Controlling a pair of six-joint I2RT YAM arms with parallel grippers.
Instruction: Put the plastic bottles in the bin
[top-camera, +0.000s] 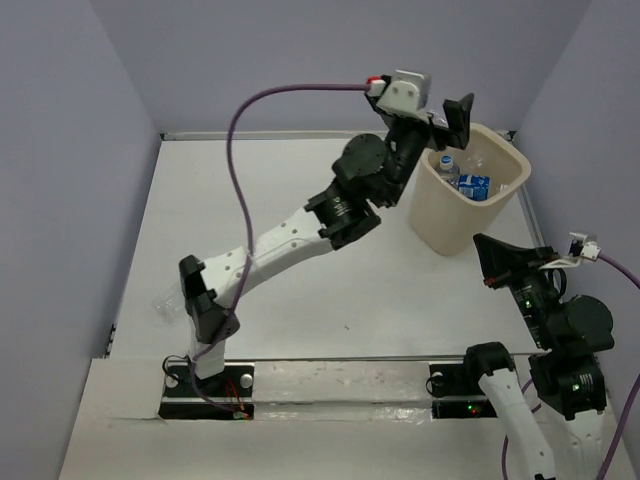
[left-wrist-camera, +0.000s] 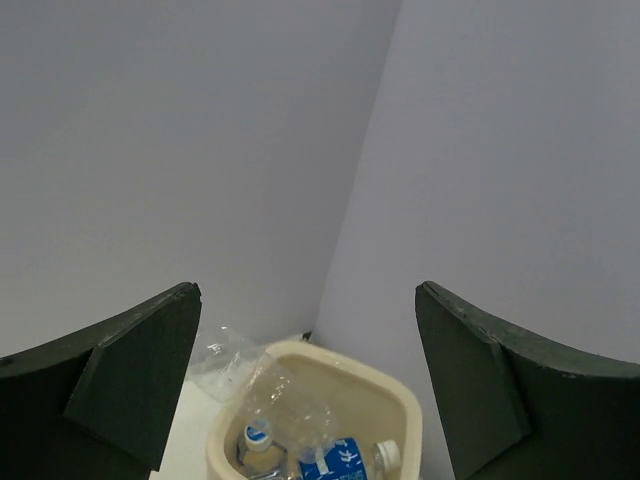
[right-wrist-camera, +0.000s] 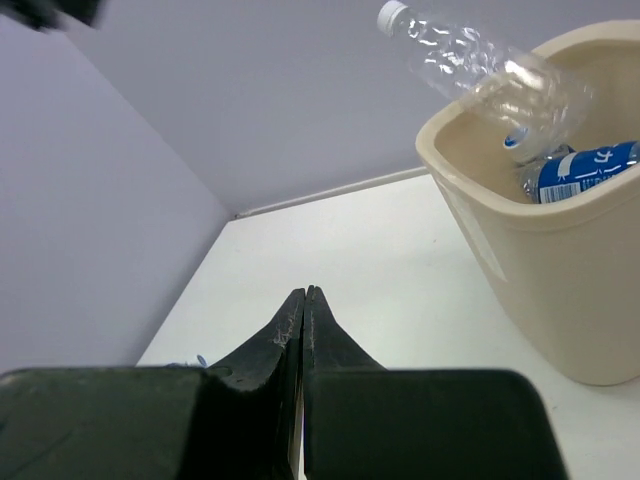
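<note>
The beige bin (top-camera: 445, 215) stands at the far right of the table. In it lie a blue-labelled bottle (top-camera: 473, 185) and a bottle with a blue-and-white cap (top-camera: 447, 160). My left gripper (top-camera: 447, 118) hangs open and empty just above the bin's left rim. In the left wrist view the gripper (left-wrist-camera: 308, 290) points at the walls above the bin (left-wrist-camera: 405, 405), where a clear label-free bottle (left-wrist-camera: 275, 390) tilts over the rim. The right wrist view shows that bottle (right-wrist-camera: 480, 65) sticking out cap-up. My right gripper (top-camera: 482, 243) is shut and empty beside the bin's near side. Another clear bottle (top-camera: 168, 302) lies by the left arm's base.
Purple walls enclose the white table on three sides, with the corner right behind the bin. The left arm (top-camera: 300, 230) stretches diagonally across the table's middle. In the right wrist view the shut gripper (right-wrist-camera: 305, 295) points over bare table left of the bin (right-wrist-camera: 520, 280).
</note>
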